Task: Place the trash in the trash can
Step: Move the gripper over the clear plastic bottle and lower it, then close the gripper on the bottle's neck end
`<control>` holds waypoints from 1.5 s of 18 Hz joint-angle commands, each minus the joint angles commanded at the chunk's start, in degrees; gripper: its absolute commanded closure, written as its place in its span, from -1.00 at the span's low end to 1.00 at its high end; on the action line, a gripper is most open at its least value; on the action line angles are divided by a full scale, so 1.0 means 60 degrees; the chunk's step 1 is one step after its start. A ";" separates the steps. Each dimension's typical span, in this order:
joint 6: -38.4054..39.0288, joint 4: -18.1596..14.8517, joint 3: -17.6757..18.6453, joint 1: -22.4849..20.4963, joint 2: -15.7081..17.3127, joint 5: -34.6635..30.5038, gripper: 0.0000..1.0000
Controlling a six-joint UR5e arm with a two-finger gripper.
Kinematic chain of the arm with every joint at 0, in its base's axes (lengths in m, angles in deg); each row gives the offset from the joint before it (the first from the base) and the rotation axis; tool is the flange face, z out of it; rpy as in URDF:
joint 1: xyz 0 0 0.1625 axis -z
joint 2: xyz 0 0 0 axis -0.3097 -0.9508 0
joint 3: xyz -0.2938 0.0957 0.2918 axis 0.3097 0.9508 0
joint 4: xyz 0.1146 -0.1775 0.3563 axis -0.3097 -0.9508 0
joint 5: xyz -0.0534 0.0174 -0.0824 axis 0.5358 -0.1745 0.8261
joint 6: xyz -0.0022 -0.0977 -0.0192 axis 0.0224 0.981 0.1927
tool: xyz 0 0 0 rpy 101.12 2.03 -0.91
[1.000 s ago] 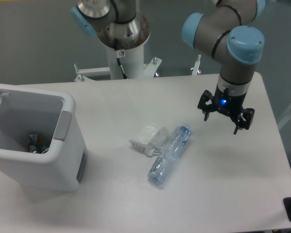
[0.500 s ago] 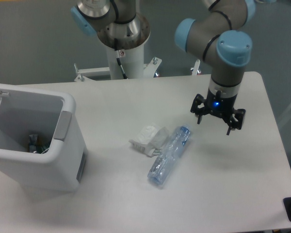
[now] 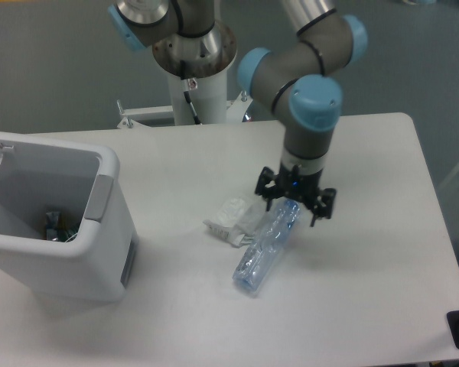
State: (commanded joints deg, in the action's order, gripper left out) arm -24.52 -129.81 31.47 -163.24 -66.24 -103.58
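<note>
Bin (image 3: 99,252) at table's left edge, lid open, a few scraps already inside; unchanged from second ago. Paper wad (image 3: 231,217) mid-table, touching bottle (image 3: 268,246) along its left side; neither has moved. Bottle lies diagonal, blue cap at upper right. Gripper (image 3: 294,200) has swept in from right side, now poised right above cap end, fingers spread, nothing held. Judgement: approach nearly done; descent and grasp on bottle likely next.

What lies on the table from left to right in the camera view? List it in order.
trash can → paper wad → plastic bottle, with the open gripper over its capped right end.
</note>
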 joint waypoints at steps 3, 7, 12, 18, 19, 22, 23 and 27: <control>0.0321 0.0015 -0.0176 0.0278 -0.0205 -0.0204 -1.00; 0.0878 0.0015 -0.0585 0.0762 -0.0746 -0.0527 -1.00; 0.1142 0.0000 -0.0792 0.0967 -0.1319 -0.0542 -1.00; 0.1201 0.0000 -0.0981 0.1041 -0.1743 -0.0556 -1.00; 0.1346 0.0000 -0.1083 0.1041 -0.1831 -0.0542 -1.00; 0.1582 -0.0014 -0.1494 0.1143 -0.2124 -0.0586 -0.69; 0.1611 -0.0014 -0.1509 0.1143 -0.2154 -0.0745 -0.57; 0.1699 -0.0014 -0.1626 0.1246 -0.2081 -0.1040 -0.08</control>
State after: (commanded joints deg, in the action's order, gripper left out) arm -14.33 -129.90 21.72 -155.76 -78.73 -109.82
